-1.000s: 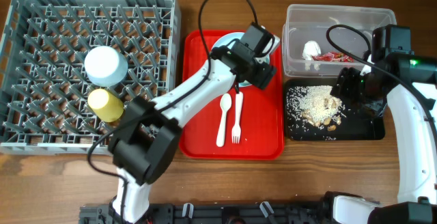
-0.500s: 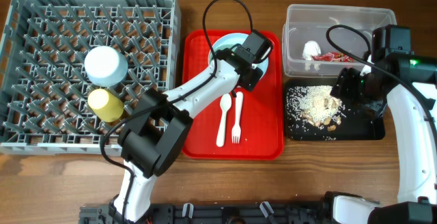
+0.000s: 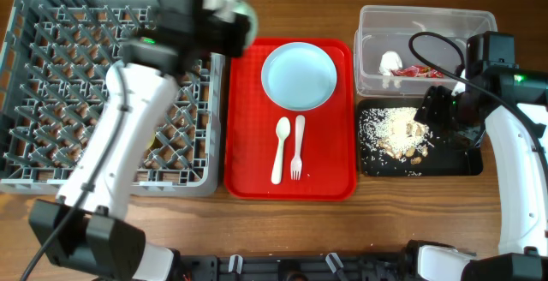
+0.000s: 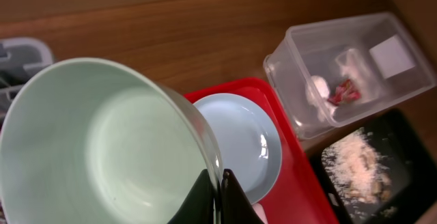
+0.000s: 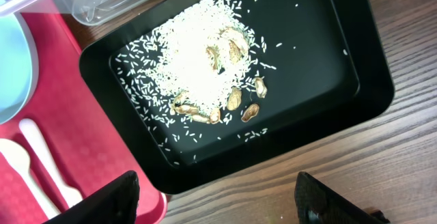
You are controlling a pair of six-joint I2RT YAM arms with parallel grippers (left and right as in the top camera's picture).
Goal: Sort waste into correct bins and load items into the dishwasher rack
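Left wrist: left gripper (image 4: pixel 217 184) pinches the bowl (image 4: pixel 102 149) by its thin rim, probably light, stiff, slippery plastic; right gripper (image 5: pixel 229 200) hangs spread wide.

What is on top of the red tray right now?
A light blue plate, a white spoon and a white fork. Whatever lies under the plate is covered.

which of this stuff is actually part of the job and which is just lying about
Job: bowl, plate, spoon, fork, rack, clear bin, black bin.
Just there: red tray, table.
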